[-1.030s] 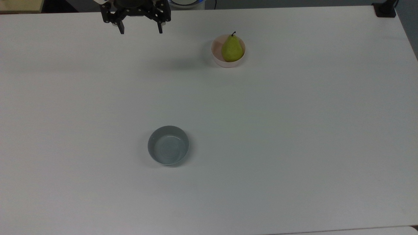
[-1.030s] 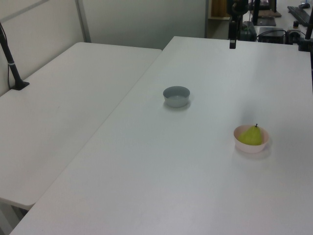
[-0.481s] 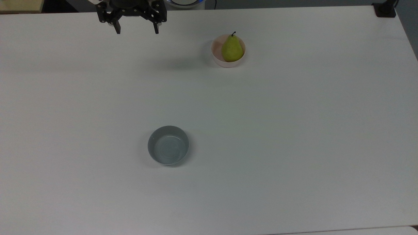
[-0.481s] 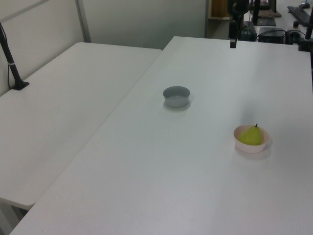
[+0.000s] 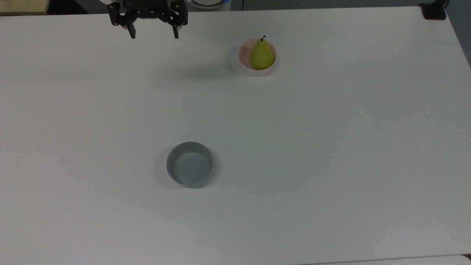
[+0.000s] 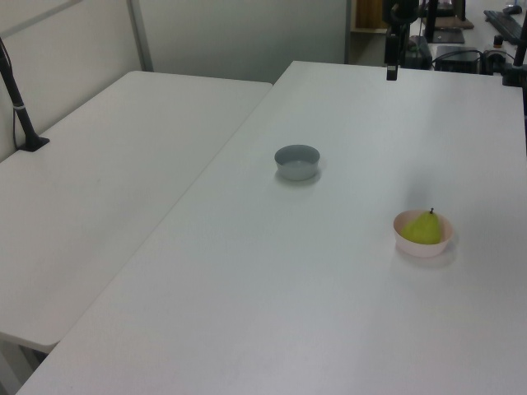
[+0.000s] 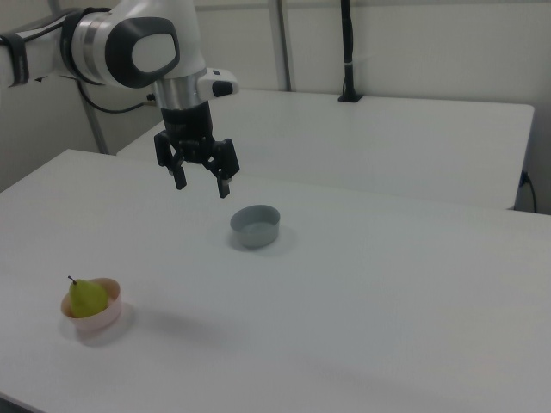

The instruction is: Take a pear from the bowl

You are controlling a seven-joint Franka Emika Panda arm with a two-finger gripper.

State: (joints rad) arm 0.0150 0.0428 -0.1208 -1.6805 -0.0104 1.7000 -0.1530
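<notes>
The gripper [image 5: 152, 36] is held high above the table [image 5: 331, 147], its two fingers spread wide with nothing between them; it is seen at the upper left of the top view and also in the right view [image 7: 201, 183]. The pear [image 5: 262, 56] is seated in the pink bowl [image 5: 243, 62], stem up, well apart from the gripper, to the top view's right. A grey-blue bowl [image 5: 190, 164] is set alone nearer the table's middle.

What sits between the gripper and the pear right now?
Nothing: in the top view, only bare table separates the gripper from the pear.
</notes>
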